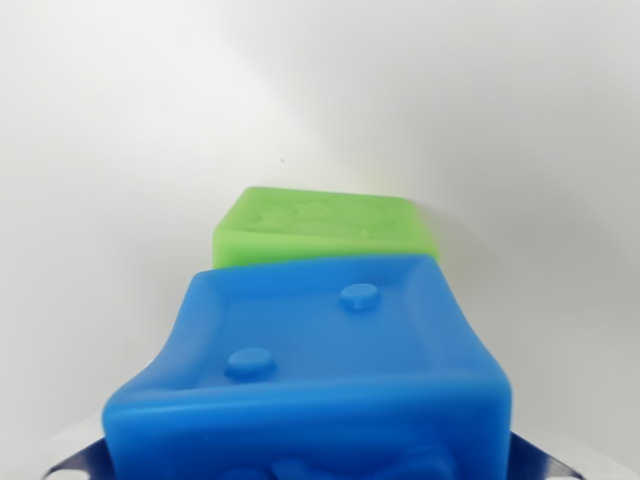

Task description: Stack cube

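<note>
From my wrist camera, a blue cube (320, 370) fills the lower half of the picture, very close to the lens. Its upper face is slightly sunken inside a raised rim and carries 2 round studs, one toward the far right corner and one nearer me on the left. Its near face, cut off by the bottom edge, shows some raised relief that I cannot read.

At the bottom corners, dark blue parts of my tool (320, 468) poke out on either side of the blue cube: one piece at the wrist view's left with pale spots on it, one at the wrist view's right. The cube sits squarely between them, so my tool looks clamped on the blue cube, though the actual contact surfaces are hidden behind the cube's body.

Beyond it lies a green cube (325, 228), smaller in the picture and farther from the lens. It rests on the white counter (110, 170), and its top face bears an embossed pattern too blurred to make out. The blue cube's far edge overlaps the green cube's near side in this view; I cannot tell whether the 2 touch or whether the blue one hangs above it.
</note>
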